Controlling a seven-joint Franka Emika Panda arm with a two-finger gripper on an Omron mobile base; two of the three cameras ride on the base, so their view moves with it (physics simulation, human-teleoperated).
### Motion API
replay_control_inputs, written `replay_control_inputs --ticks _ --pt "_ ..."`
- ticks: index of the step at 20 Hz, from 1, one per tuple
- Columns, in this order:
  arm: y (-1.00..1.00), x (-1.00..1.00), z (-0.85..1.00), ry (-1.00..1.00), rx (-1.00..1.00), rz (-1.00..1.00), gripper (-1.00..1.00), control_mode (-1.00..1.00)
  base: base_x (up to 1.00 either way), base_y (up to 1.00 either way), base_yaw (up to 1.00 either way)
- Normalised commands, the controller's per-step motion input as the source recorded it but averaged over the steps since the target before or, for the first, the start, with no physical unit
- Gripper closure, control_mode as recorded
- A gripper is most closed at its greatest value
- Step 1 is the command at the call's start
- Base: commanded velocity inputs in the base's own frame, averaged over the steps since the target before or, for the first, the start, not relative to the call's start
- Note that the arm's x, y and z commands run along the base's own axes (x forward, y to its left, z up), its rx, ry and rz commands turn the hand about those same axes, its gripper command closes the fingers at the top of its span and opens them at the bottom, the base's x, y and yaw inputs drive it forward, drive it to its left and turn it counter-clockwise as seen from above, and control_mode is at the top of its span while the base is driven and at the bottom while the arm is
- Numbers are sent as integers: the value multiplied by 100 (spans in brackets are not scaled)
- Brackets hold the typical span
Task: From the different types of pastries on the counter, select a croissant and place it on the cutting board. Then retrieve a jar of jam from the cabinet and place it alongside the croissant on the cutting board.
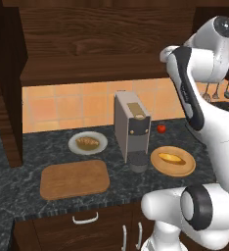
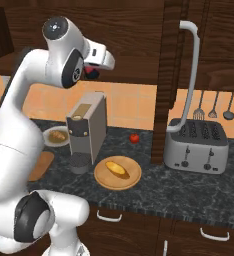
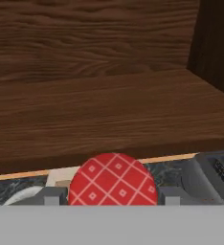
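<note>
The near edge of the dark counter ran w/ lower cupboards beneath. On it, near-left, lay the cutting board, flat, its long axis running left-right, nothing on it. Just beyond the board sat a pale plate holding the lumpy golden croissant, so that step looked not yet done. To the right stood a grey coffee machine, then a tan plate w/ the smooth yellow pastry; a small red fruit lay farther back, and a toaster at far right. Higher up, at the level of the cabinet, the gripper was raised in front of the cabinet's dark wood. In the hand view the jar of jam showed as a red chequered lid sitting right btwn the two finger tips, touching or nearly so. It appeared gripped, fingers closed partway onto the jar. Key relation, as a judgement: the board lay below and to the left of the hand, nearer the robot than the cabinet, so the coming move would be down and leftward. The jar, being round, needed no special turn.
</note>
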Motion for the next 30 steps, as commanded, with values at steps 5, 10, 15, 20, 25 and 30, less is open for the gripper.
replay_control_inputs --ticks 5,10,15,20,25,30 --pt "30 -99 0 -2 0 32 100 -100 0 0 0" --pt "37 -91 -3 0 0 48 100 -100 0 0 0" --pt "67 -100 -7 -2 0 37 100 -100 0 0 0" --pt "89 -61 -35 -9 -10 24 100 -100 0 0 0" --pt "91 -3 -51 0 -9 5 100 -100 0 0 0" --pt "48 -9 -42 0 -1 3 100 -100 0 0 0"
